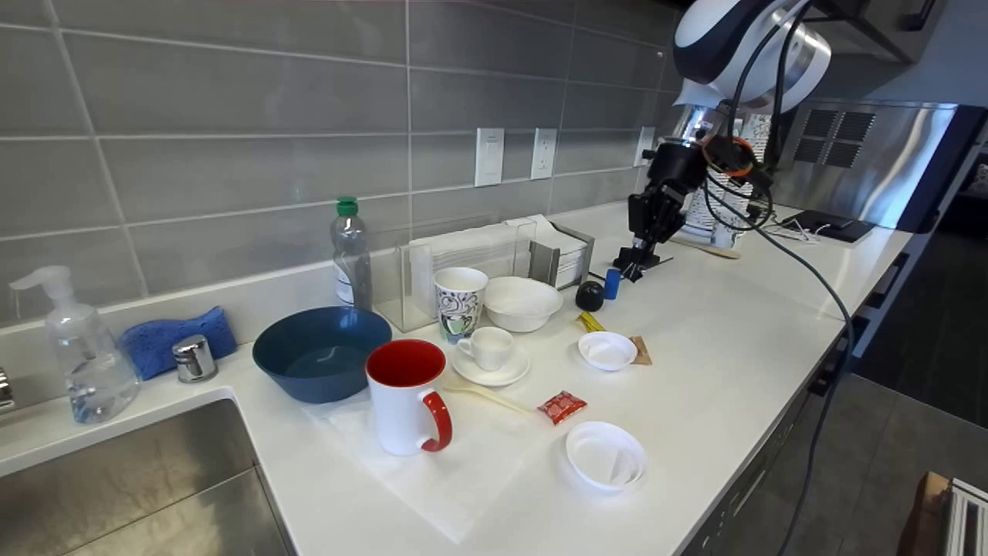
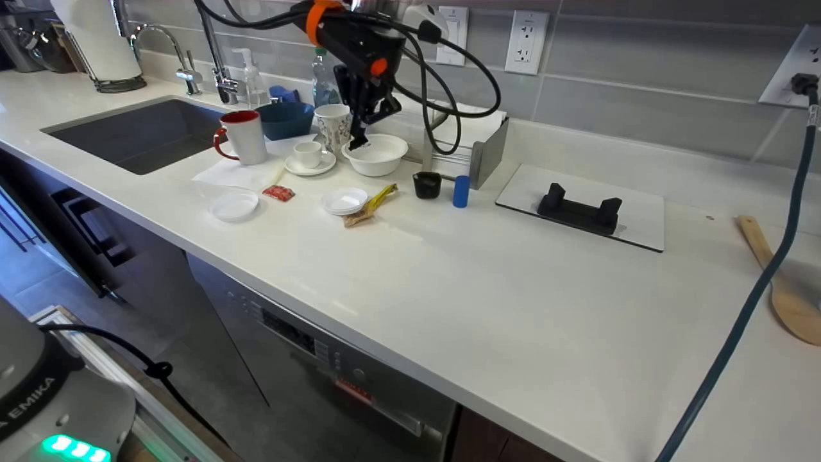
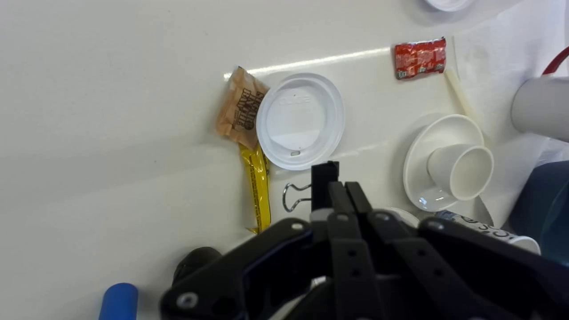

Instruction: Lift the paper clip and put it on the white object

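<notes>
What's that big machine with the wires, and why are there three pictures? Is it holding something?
That's a robot arm, with a black hand at its end for pinching things.

Two pictures come from cameras outside the robot, looking from different places. The third comes from a camera on the robot's wrist, so you peek down past the hand at the kitchen counter.

On the counter are a red-and-white mug, a little cup on a saucer, a dark blue bowl, a red packet, a yellow packet and a brown packet. By the brown one sits a small white dish.

Yes, the hand seems to be pinching a paper clip, black with a silver wire handle. It's meant for the dish, but it isn't there yet.
</notes>
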Motion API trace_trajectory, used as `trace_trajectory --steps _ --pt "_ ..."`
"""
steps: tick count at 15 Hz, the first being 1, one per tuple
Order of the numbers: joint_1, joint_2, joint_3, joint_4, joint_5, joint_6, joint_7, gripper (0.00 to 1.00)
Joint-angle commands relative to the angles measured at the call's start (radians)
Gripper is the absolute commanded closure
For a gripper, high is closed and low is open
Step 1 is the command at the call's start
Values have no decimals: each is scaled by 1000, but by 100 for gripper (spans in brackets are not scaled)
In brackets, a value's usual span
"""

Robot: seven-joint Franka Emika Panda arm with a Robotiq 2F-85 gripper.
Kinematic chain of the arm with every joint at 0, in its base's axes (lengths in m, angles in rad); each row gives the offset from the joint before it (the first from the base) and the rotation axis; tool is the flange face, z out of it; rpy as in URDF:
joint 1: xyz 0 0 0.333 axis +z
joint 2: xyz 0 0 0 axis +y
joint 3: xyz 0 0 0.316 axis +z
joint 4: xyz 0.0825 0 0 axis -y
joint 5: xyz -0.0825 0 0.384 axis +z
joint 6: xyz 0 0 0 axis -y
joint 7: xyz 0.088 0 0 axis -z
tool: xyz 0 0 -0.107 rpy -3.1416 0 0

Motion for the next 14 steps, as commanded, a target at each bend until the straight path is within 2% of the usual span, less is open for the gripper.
trace_trajectory --steps 1,7,10,14 --pt "-35 32 -36 45 91 10 41 99" --pt "-151 120 -136 167 249 -13 47 99" --pt "-198 187 -152 232 354 19 79 99" --pt "-226 286 -146 310 464 125 173 99"
